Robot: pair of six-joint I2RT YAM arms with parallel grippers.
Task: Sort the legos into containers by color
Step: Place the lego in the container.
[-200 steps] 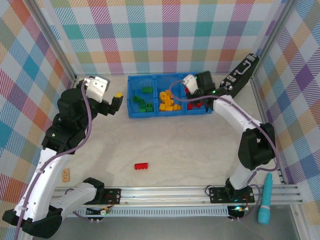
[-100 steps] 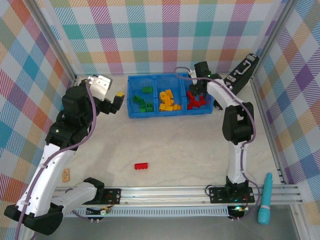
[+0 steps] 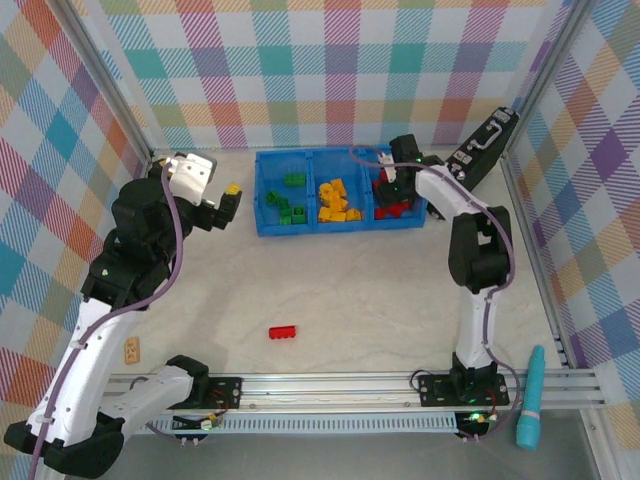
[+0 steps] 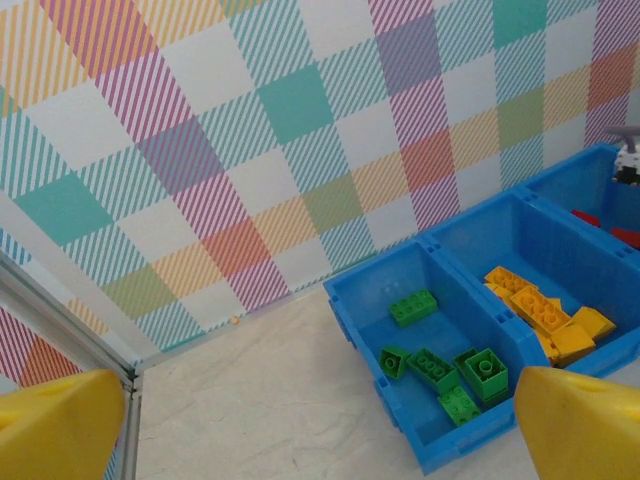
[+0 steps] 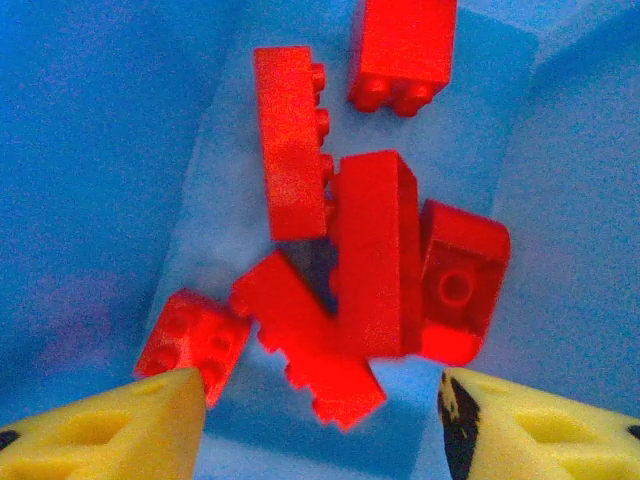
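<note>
Red bricks sit just beyond the right fingers, parted and empty; a crooked exit could clip the bin. Left fingers parted too.

Setting: robotics lab test cell. Evidence: left arm and right arm bolted to an aluminium rail; metal frame posts; checked cloth backdrop on three sides; pale tabletop.

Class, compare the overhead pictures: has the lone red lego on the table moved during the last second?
No. The red lego lies at the same spot and angle, just as far from the metal rail along the near edge.
</note>
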